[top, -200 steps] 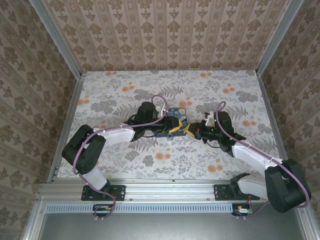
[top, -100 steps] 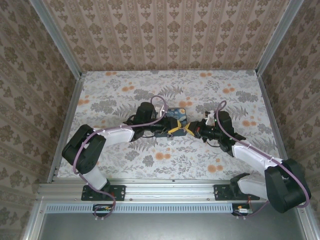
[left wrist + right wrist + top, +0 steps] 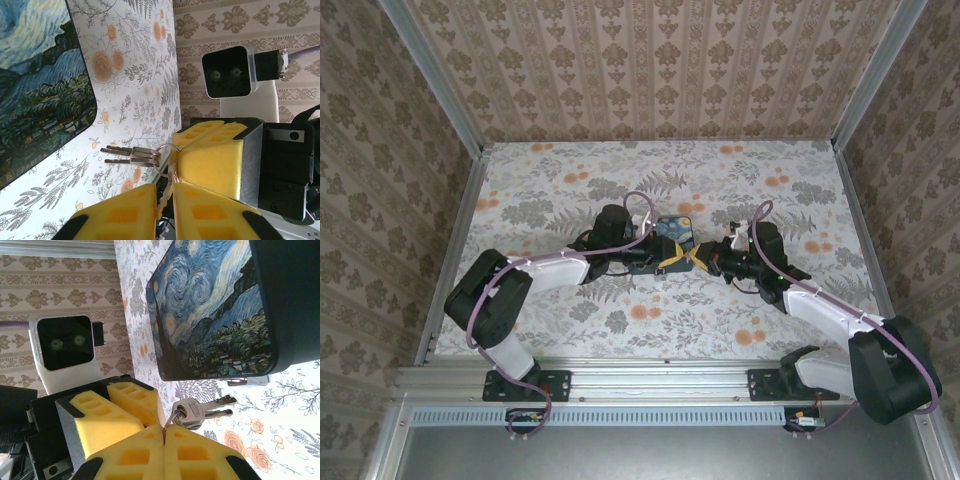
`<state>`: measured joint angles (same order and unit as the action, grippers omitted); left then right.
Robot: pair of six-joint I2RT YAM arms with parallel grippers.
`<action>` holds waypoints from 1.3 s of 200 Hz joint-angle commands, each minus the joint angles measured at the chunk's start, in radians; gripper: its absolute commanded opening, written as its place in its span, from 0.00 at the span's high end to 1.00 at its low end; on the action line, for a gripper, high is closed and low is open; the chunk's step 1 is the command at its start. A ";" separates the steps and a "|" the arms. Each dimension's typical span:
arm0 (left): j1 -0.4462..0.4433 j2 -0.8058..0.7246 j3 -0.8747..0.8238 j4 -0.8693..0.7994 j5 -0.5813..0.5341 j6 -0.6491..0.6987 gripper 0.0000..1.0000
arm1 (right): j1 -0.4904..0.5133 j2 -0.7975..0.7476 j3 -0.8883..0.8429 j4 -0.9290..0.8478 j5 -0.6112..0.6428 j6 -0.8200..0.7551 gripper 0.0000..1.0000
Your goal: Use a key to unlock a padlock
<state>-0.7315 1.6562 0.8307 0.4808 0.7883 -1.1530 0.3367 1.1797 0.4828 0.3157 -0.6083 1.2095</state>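
Both the left arm (image 3: 545, 268) and the right arm (image 3: 825, 305) have been drawn tip to tip beside the painted box (image 3: 672, 230), the right gripper (image 3: 164, 430) clamped on the key ring (image 3: 170, 416), the left gripper (image 3: 165, 189) just squeezed onto it, keys (image 3: 200, 412) trailing: a handover is judged underway.

No text or number is legible; none on the keys (image 3: 199, 412).
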 commanded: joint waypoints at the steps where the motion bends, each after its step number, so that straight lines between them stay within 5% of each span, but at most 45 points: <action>1: -0.004 0.010 0.010 0.074 0.045 -0.009 0.86 | 0.013 -0.009 0.014 0.027 0.013 0.015 0.92; 35: 0.003 0.010 -0.008 0.114 0.049 -0.018 0.98 | 0.013 -0.024 0.014 0.003 0.010 0.005 0.90; 70: 0.052 -0.015 -0.013 0.084 0.126 0.068 1.00 | -0.018 -0.081 0.044 -0.291 0.036 -0.163 0.45; 83: 0.066 -0.036 -0.004 0.001 0.164 0.152 1.00 | -0.063 -0.120 0.051 -0.373 0.039 -0.235 0.42; 126: 0.047 -0.076 0.038 -0.100 0.280 0.282 1.00 | -0.105 -0.133 0.133 -0.342 -0.058 -0.373 0.46; 159: 0.034 -0.078 0.063 -0.124 0.295 0.301 1.00 | -0.095 -0.044 0.193 -0.267 -0.218 -0.388 0.62; 195: 0.001 -0.088 0.112 -0.263 0.307 0.434 1.00 | -0.055 -0.031 0.207 -0.291 -0.244 -0.457 0.65; 260: 0.037 -0.085 0.067 -0.030 0.325 0.277 1.00 | -0.041 -0.064 0.137 -0.202 -0.316 -0.415 0.69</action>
<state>-0.7086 1.6070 0.9108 0.3233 1.0782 -0.8177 0.2886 1.1435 0.6544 0.0822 -0.8745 0.7952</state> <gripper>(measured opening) 0.064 0.315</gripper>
